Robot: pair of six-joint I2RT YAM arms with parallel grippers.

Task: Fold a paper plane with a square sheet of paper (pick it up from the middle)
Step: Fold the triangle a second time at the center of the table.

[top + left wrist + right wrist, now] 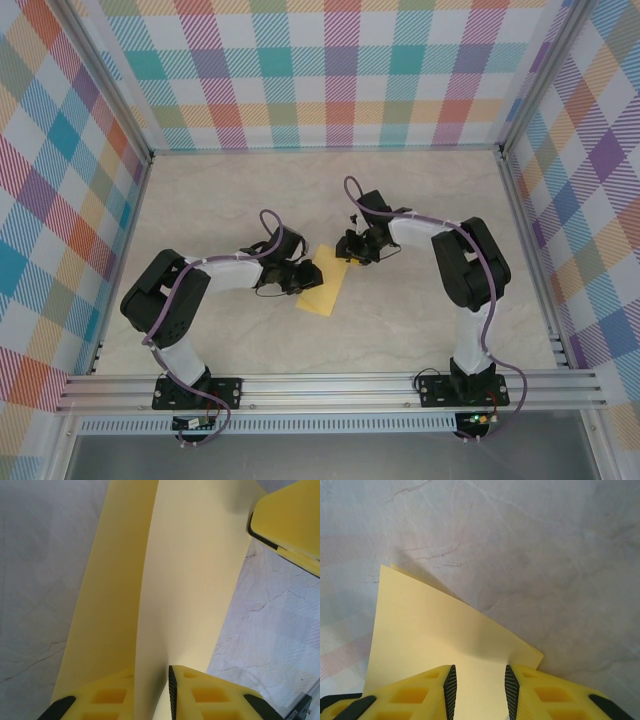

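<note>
While both arms are reaching inward over the table [420,210], its pale, grey-veined marbled surface is lying bare around them. Plaid-patterned walls [300,70] in pastel colours are enclosing it at 9, 12 and 3 o'clock. Aluminium frame rails [330,385] are running along the 6 o'clock edge, where the arm bases are bolted.

In the top view, the square sheet of paper [322,292], now a creased and folded yellow shape, is lying near the table's centre. Its long axis is running from 7 to 1 o'clock. The left gripper [308,275] is meeting it at its 10 o'clock side, and the right gripper [350,252] is meeting it at its 1 o'clock end.

In the left wrist view, the left gripper [152,680] is closing on the paper [190,580]: a raised lengthwise fold is passing between its yellow fingers [210,695], which are standing close together. A finger of the other arm is showing at 2 o'clock, over the sheet's far edge.

In the right wrist view, the right gripper [479,680] is holding its ribbed pads [451,680] apart. The folded paper [430,630] is showing in the gap between them and spreading toward 11 o'clock. Whether those pads are touching it cannot be told.
</note>
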